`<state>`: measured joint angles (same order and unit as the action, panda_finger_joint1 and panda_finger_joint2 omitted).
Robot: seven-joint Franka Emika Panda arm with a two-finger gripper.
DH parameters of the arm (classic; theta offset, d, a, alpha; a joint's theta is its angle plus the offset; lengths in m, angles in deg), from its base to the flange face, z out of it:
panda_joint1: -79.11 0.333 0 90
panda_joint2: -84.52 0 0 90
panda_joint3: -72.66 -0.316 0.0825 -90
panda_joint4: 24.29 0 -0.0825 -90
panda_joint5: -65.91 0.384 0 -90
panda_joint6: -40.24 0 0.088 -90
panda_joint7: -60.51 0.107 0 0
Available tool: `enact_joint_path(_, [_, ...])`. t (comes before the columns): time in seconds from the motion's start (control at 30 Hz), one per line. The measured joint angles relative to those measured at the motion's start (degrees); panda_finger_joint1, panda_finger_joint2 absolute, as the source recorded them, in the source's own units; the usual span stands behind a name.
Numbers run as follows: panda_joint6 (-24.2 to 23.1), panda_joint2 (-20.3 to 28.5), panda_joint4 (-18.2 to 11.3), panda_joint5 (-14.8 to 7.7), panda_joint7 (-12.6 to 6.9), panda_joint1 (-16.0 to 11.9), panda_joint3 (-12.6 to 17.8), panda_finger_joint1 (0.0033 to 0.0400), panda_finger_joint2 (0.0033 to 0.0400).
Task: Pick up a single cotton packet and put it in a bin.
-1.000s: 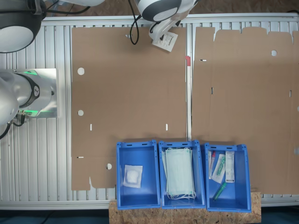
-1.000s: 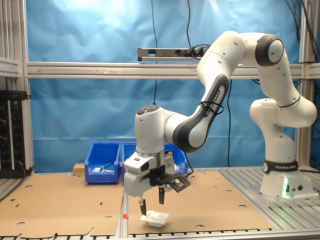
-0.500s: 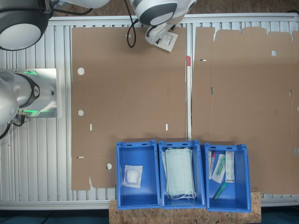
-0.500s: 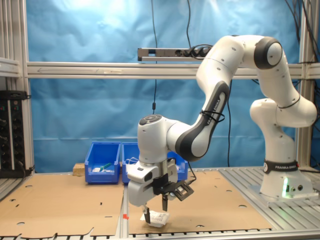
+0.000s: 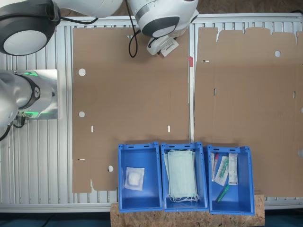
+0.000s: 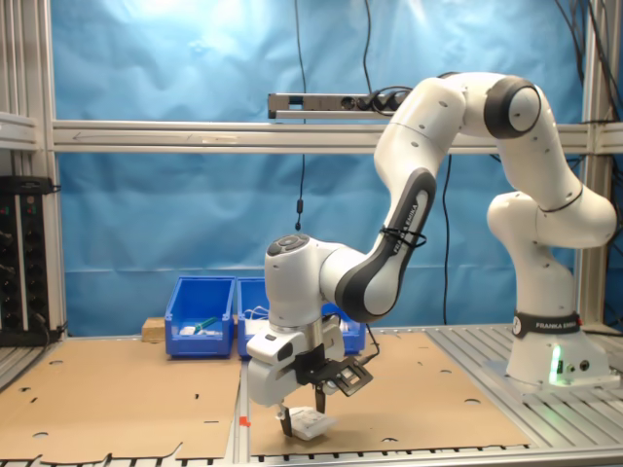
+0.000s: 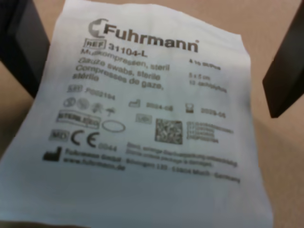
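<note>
The cotton packet (image 7: 152, 123) is a flat white square with dark print, lying on the brown cardboard (image 5: 132, 90). In the wrist view its face lies between my two dark fingers (image 7: 21, 45), which stand apart on either side of it. In the second exterior view my gripper (image 6: 303, 417) is open and low over the cotton packet (image 6: 316, 424), near the cardboard's front edge. In the first exterior view the arm's white wrist covers most of the cotton packet (image 5: 166, 46), leaving one corner showing.
Three blue bins stand in a row at the far side of the cardboard: one (image 5: 138, 146) holds a plain white pad packet, the middle one (image 5: 177, 145) pale green masks, the third (image 5: 227, 148) several small items. The robot base (image 6: 550, 365) stands on the aluminium rail table.
The gripper has come down from above the packet until its fingers straddle it at cardboard level. In the first exterior view the wrist now hides more of the packet.
</note>
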<state>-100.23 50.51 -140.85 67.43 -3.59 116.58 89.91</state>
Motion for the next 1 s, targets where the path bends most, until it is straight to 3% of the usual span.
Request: enact_joint_path(1.0, [-1.0,-0.1,0.0,-0.1,0.00,-0.7,0.0,0.0400,0.0400])
